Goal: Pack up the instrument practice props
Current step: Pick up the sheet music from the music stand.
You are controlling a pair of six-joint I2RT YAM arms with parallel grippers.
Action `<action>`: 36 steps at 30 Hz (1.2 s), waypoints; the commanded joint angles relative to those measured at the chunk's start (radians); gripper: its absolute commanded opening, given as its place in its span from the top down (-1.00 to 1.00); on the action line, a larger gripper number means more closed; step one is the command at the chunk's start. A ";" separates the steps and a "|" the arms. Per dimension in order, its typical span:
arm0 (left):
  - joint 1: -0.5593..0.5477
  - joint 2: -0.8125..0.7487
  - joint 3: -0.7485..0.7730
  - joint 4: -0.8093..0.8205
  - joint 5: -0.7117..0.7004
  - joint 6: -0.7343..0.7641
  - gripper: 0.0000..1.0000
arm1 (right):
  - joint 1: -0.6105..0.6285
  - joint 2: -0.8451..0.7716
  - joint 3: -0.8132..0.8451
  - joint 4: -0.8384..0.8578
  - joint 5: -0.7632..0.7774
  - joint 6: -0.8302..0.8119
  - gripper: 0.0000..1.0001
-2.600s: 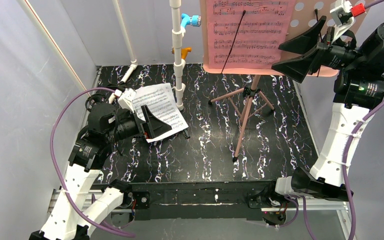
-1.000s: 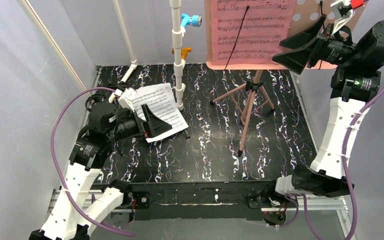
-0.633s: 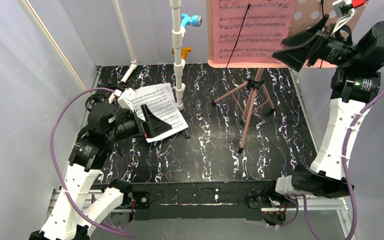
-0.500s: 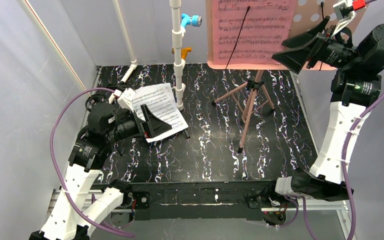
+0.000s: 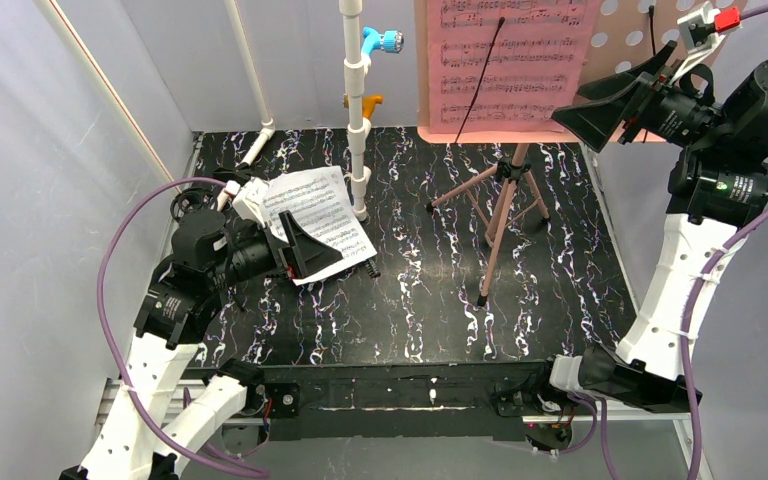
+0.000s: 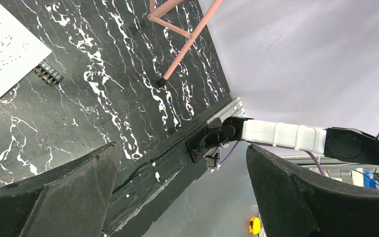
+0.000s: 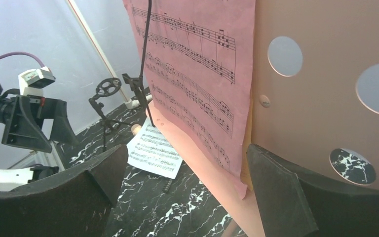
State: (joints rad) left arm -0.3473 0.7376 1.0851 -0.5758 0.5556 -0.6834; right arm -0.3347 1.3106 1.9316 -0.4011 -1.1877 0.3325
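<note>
From above, the pink tripod music stand (image 5: 508, 172) stands at 1 o'clock on the black marbled table (image 5: 410, 310). A pink sheet-music page (image 5: 505, 60) rests on its hole-punched desk (image 5: 480, 133). A white sheet-music page (image 5: 320, 215) lies flat at 10 o'clock, beside the white pipe frame (image 5: 357, 110). The left gripper (image 5: 305, 245) hovers over its near edge. The right gripper (image 5: 615, 100) is at the desk's lower right.

The left wrist view shows that claw spread wide and empty. The white page's corner is at 10 o'clock, with a black comb-like clip (image 6: 49, 74) just beside it.

In the right wrist view the claw is equally wide. The desk's lower edge sits between its fingers (image 7: 316, 207); whether they touch it I cannot tell.
</note>
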 commanded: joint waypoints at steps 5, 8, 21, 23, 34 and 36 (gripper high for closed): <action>-0.003 -0.017 -0.015 0.012 -0.007 0.015 -0.96 | -0.020 -0.017 -0.024 -0.054 0.083 -0.050 -1.00; -0.003 -0.017 -0.016 0.012 -0.008 0.016 -0.96 | -0.020 -0.019 -0.028 -0.056 0.086 -0.051 -1.00; -0.003 -0.014 -0.013 0.011 -0.009 0.018 -0.96 | -0.024 -0.030 -0.048 -0.071 0.120 -0.050 -1.00; -0.003 -0.014 -0.015 0.011 -0.010 0.018 -0.96 | -0.026 -0.032 -0.052 -0.071 0.123 -0.049 -1.00; -0.003 -0.028 -0.027 0.012 -0.013 0.018 -0.96 | -0.029 -0.041 -0.082 -0.049 0.117 -0.019 -1.00; -0.003 -0.032 -0.033 0.011 -0.016 0.018 -0.96 | -0.030 -0.043 -0.087 -0.036 0.106 -0.004 -1.00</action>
State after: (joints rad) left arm -0.3473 0.7219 1.0683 -0.5751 0.5381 -0.6804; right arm -0.3534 1.2659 1.8618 -0.4660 -1.0992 0.2920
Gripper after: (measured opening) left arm 0.981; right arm 1.000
